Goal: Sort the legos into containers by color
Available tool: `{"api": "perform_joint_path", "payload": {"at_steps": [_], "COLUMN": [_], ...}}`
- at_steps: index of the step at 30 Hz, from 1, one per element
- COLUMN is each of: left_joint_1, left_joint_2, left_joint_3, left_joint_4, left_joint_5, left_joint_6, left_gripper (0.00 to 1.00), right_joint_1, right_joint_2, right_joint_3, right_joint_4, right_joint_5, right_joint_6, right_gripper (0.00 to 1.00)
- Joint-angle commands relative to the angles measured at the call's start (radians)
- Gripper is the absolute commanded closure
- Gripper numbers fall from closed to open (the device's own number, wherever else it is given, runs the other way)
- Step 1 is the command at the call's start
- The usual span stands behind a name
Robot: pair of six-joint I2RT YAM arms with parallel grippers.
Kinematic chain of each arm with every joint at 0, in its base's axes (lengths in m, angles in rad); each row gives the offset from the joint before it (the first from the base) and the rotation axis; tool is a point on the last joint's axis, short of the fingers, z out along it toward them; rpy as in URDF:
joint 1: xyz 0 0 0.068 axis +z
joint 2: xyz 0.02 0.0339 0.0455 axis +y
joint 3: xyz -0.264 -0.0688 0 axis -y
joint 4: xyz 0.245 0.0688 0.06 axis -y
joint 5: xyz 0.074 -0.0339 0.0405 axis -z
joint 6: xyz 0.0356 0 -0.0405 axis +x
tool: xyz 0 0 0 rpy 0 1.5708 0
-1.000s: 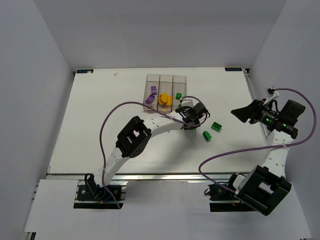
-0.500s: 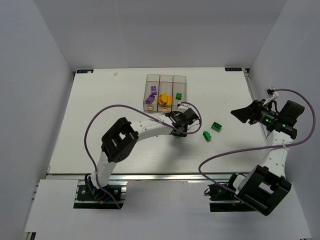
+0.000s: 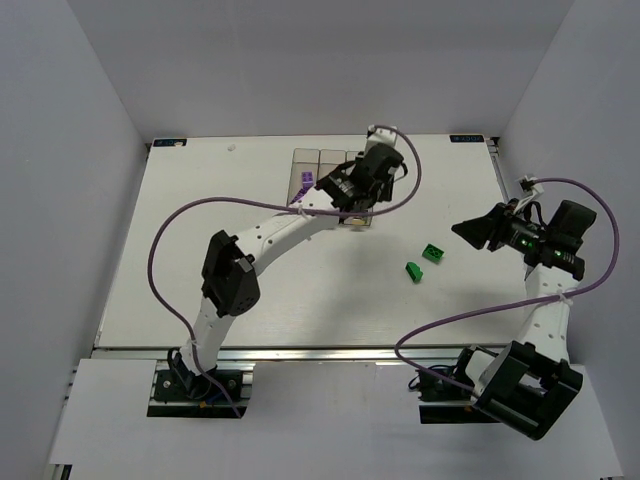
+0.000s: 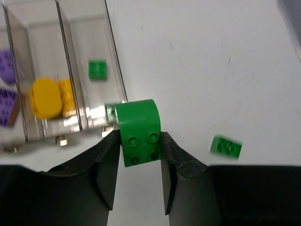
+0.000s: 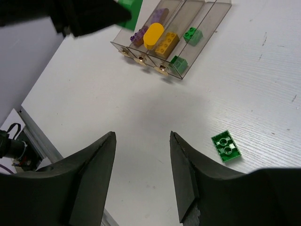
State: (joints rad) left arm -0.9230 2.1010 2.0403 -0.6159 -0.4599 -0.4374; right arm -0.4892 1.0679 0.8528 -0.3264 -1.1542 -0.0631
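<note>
Worktop (image 3: pixel 200 250) is white, walled on three sides. Nearest on it lie two loose green bricks, close together but not touching: one (image 3: pixel 413 271) and, at its 1 o'clock, another (image 3: pixel 434 253).

At 3 o'clock of that pair hangs the right arm (image 3: pixel 543 310). The right jaws are about half open with nothing between them and point toward 9 o'clock. The right wrist view shows only bare worktop between the two dark fingers (image 5: pixel 89 183).

The left arm (image 3: pixel 280 232) stretches far out toward 12 o'clock. The left jaws pinch a held brick (image 4: pixel 138 132), green, with its studs facing the wrist camera. It is up off the worktop at the near end of the bins (image 4: pixel 87 33).

The bins are three clear ones joined in a row, at 11 o'clock of the loose pair. Counting from 9 o'clock in the left wrist view:
- The first holds purple bricks (image 4: pixel 4 66).
- The middle one holds yellow pieces (image 4: pixel 45 97).
- The third holds a flat green brick (image 4: pixel 97 69) on its floor and a second green one (image 5: pixel 178 64) at its near end.

The held brick sits by that third bin's near end. I cannot tell whether it is over the rim or just short of it.
</note>
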Motion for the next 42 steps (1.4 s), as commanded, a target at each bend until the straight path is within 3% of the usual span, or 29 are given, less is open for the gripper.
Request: {"api": "perform_joint_path", "payload": {"at_steps": [1, 3, 8, 17, 20, 22, 27, 31, 33, 34, 35, 37, 38, 39, 40, 41, 42], "left_joint_1": [0.062, 0.096, 0.154, 0.187, 0.196, 0.196, 0.196, 0.196, 0.196, 0.196, 0.196, 0.196, 0.196, 0.196, 0.196, 0.196, 0.196], "left_joint_2": [0.111, 0.165, 0.188, 0.248, 0.26, 0.263, 0.246, 0.203, 0.125, 0.087, 0.039, -0.131, -0.197, -0.332, -0.399, -0.459, -0.517], "left_joint_3": [0.184, 0.251, 0.221, 0.218, 0.207, 0.192, 0.161, 0.149, 0.088, 0.051, 0.002, -0.196, -0.288, -0.472, -0.556, -0.633, -0.754], "left_joint_4": [-0.065, -0.059, 0.051, 0.117, 0.114, 0.114, 0.12, 0.116, 0.133, 0.145, 0.159, 0.223, 0.261, 0.341, 0.37, 0.387, 0.399], "left_joint_5": [-0.043, -0.025, 0.009, 0.128, 0.162, 0.178, 0.194, 0.202, 0.22, 0.248, 0.276, 0.352, 0.456, 0.534, 0.59, 0.666, 0.691], "left_joint_6": [0.061, 0.071, 0.088, 0.111, 0.114, 0.112, 0.111, 0.114, 0.112, 0.114, 0.12, 0.187, 0.216, 0.264, 0.281, 0.287, 0.313], "left_gripper": [0.96, 0.93, 0.76, 0.65, 0.54, 0.41, 0.32, 0.31, 0.47, 0.59, 0.97, 1.0, 1.0, 1.0, 0.95, 0.8, 0.47], "right_joint_1": [0.02, 0.027, 0.057, 0.107, 0.121, 0.132, 0.173, 0.201, 0.218, 0.234, 0.242, 0.27, 0.287, 0.296, 0.314, 0.339, 0.363], "right_joint_2": [-0.013, 0.0, 0.05, 0.086, 0.105, 0.116, 0.156, 0.178, 0.182, 0.19, 0.194, 0.214, 0.224, 0.234, 0.253, 0.262, 0.27], "right_joint_3": [-0.011, -0.008, 0.012, 0.012, 0.012, 0.011, 0.015, 0.012, 0.009, 0.008, 0.008, 0.003, 0.006, 0.012, 0.014, 0.017, 0.018], "right_joint_4": [0.035, 0.032, -0.02, -0.02, -0.02, -0.025, -0.036, -0.028, -0.019, -0.014, -0.005, 0.0, 0.003, 0.0, 0.0, 0.003, 0.007], "right_joint_5": [0.016, 0.025, 0.036, 0.103, 0.117, 0.128, 0.191, 0.273, 0.327, 0.388, 0.422, 0.515, 0.545, 0.569, 0.63, 0.663, 0.694], "right_joint_6": [-0.023, -0.035, -0.104, -0.129, -0.141, -0.161, -0.19, -0.208, -0.225, -0.233, -0.25, -0.265, -0.27, -0.283, -0.291, -0.299, -0.328], "right_gripper": [0.45, 0.44, 0.34, 0.34, 0.32, 0.3, 0.26, 0.27, 0.28, 0.29, 0.31, 0.4, 0.46, 0.49, 0.48, 0.45, 0.34]}}
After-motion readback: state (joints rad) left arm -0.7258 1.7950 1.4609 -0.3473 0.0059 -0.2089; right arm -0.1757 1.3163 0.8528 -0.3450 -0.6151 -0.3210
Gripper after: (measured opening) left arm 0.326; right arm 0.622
